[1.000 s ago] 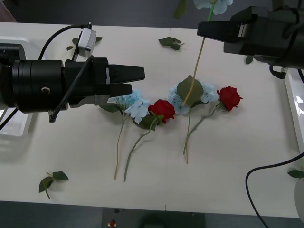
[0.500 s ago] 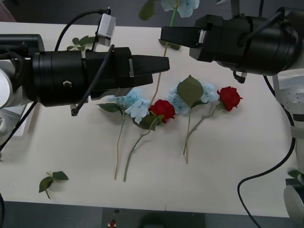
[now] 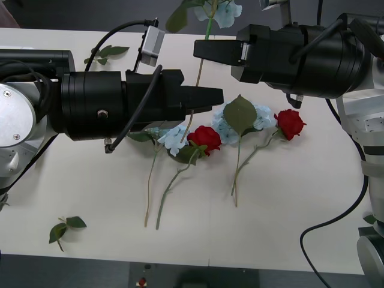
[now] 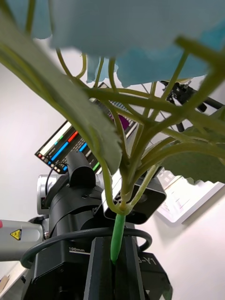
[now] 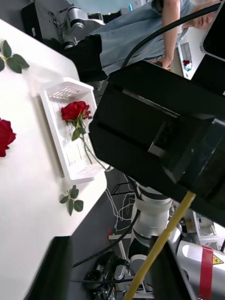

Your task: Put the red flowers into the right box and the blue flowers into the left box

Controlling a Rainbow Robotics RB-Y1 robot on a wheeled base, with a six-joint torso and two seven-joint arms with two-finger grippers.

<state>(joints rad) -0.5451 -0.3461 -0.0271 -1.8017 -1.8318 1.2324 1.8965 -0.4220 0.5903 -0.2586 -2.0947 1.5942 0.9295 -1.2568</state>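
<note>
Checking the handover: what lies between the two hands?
In the front view, the blue flower's stem, running from the right hand down to the left hand.

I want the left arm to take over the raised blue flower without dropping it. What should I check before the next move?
1. Right gripper clamped on the raised blue flower: ok, its stem sits pinched between the fingers in the right wrist view.
2. Left gripper open to receive: ok, fingers apart.
3. Stem lined up between the left fingers: ok, judging by the left wrist view.
4. Hanging stem end free of the blue flowers on the table: cannot tell, they overlap in the front view.
5. Right box sorted correctly so far: ok, it holds two red roses.
</note>
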